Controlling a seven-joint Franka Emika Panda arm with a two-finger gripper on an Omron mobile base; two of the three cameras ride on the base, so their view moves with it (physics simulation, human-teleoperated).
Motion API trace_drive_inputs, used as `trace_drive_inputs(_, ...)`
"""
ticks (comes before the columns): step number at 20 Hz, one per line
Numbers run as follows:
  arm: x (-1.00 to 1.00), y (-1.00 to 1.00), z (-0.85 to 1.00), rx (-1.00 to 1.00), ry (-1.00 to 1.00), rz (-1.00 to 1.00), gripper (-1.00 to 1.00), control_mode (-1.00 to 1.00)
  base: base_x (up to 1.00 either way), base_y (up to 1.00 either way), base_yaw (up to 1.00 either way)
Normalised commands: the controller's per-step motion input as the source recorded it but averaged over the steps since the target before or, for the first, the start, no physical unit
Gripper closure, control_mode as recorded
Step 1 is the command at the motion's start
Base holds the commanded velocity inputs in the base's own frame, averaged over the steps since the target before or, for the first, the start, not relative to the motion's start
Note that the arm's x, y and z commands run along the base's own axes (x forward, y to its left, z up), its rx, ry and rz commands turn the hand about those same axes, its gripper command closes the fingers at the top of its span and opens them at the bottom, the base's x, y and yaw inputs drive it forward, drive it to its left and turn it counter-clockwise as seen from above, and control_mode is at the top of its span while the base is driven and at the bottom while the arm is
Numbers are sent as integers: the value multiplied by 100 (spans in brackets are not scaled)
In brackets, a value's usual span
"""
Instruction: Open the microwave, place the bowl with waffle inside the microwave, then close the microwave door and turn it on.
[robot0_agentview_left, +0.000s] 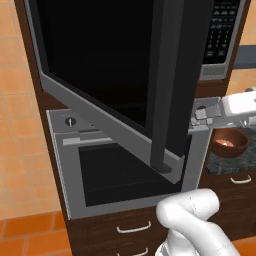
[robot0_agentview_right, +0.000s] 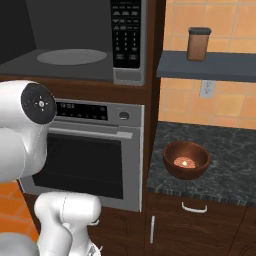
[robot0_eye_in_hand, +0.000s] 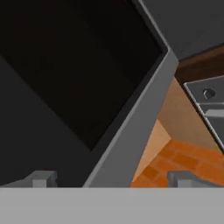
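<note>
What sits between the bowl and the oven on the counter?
Nothing. In the right base view, bare dark counter runs from the bowl to the oven side edge.

Orange tiled wall (robot0_agentview_right: 235, 107) at three o'clock, carrying a pale socket (robot0_agentview_right: 206, 89), with a dark shelf (robot0_agentview_right: 220, 66) across it holding a brown canister (robot0_agentview_right: 198, 44). Below at four o'clock sits a speckled black counter (robot0_agentview_right: 225, 172) over dark wood cabinets (robot0_agentview_right: 200, 227) with pale handles. At nine o'clock, a steel oven (robot0_agentview_right: 95, 150) with black window; terracotta floor (robot0_agentview_left: 30, 232) underneath.
</note>
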Motion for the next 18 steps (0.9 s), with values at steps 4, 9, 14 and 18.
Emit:
trace_drive_inputs(4, -9, 99, -4, 0, -11, 1, -100, -100, 0, 0, 0)
trace_drive_inputs(9, -3, 94, 0, 0, 1, 0, -100, -100, 0, 0, 0)
trace_drive_inputs(14, 33, 63, 0, 0, 26, 10, -100, -100, 0, 0, 0)
trace_drive_inputs(18, 57, 68, -2, 0, 35, 8, -100, -100, 0, 0, 0)
